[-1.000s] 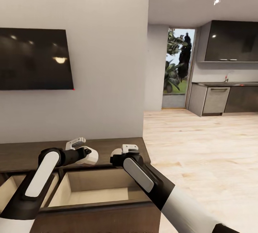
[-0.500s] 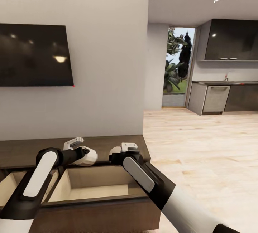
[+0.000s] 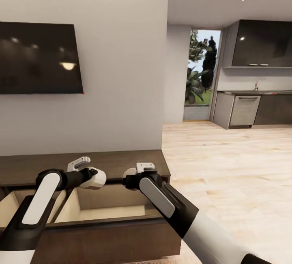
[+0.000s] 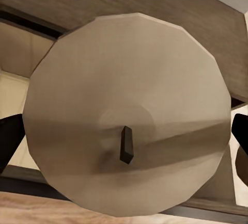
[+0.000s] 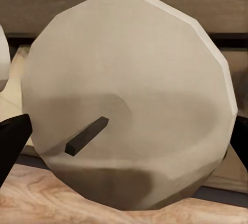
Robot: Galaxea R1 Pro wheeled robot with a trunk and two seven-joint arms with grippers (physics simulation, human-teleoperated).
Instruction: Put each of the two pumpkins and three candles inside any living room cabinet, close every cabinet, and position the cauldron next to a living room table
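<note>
The cabinet (image 3: 121,162) spans the lower left of the frame, its drawers (image 3: 109,215) open in front. Above it hangs the television (image 3: 38,59); the kitchen counter (image 3: 255,93) sits far right.

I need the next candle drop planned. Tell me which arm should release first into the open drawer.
Either, probably. Each gripper holds a candle, and both grippers hang above the open drawer.
</note>
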